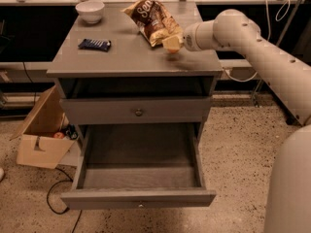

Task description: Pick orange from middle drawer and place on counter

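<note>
My gripper (172, 43) hovers low over the right side of the counter (126, 62), just in front of the chip bag (153, 18). Its tip is a pale tan-yellow shape. I cannot tell whether the orange is inside it. No orange shows on the counter or in the drawer. The middle drawer (138, 198) is pulled fully out at the bottom of the cabinet, and its grey floor is bare. The drawer front above it (138, 111) is closed.
A white bowl (90, 11) stands at the counter's back left and a dark blue wrapped bar (95, 44) lies at the left. An open cardboard box (41, 140) holding a small red item (59, 135) sits on the floor left of the cabinet. A cable lies beside it.
</note>
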`<state>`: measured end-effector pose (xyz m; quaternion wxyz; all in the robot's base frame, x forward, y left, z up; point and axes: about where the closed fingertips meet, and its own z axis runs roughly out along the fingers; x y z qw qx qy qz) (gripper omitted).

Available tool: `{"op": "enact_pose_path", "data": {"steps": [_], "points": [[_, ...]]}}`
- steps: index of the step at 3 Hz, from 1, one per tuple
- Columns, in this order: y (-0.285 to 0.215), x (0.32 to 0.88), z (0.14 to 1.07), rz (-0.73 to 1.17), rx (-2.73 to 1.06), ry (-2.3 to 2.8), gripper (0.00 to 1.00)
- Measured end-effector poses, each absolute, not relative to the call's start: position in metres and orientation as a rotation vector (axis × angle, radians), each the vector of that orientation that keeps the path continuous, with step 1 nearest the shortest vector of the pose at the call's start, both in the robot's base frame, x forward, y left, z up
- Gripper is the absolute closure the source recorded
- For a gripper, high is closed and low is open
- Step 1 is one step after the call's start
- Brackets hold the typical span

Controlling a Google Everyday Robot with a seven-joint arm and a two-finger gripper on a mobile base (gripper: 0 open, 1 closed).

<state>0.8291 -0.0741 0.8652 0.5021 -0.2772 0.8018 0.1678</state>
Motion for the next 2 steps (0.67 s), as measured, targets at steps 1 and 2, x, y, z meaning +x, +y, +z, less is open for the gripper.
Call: {"op": "enact_pose_path", "data": {"steps": [1, 2], "points": [[-0.0787, 0.8382, 0.8608, 0.388, -0.611, 1.929, 1.00], [-0.0797, 0.8461, 0.8577, 0.348, -0.621, 1.963, 1.00]]}}
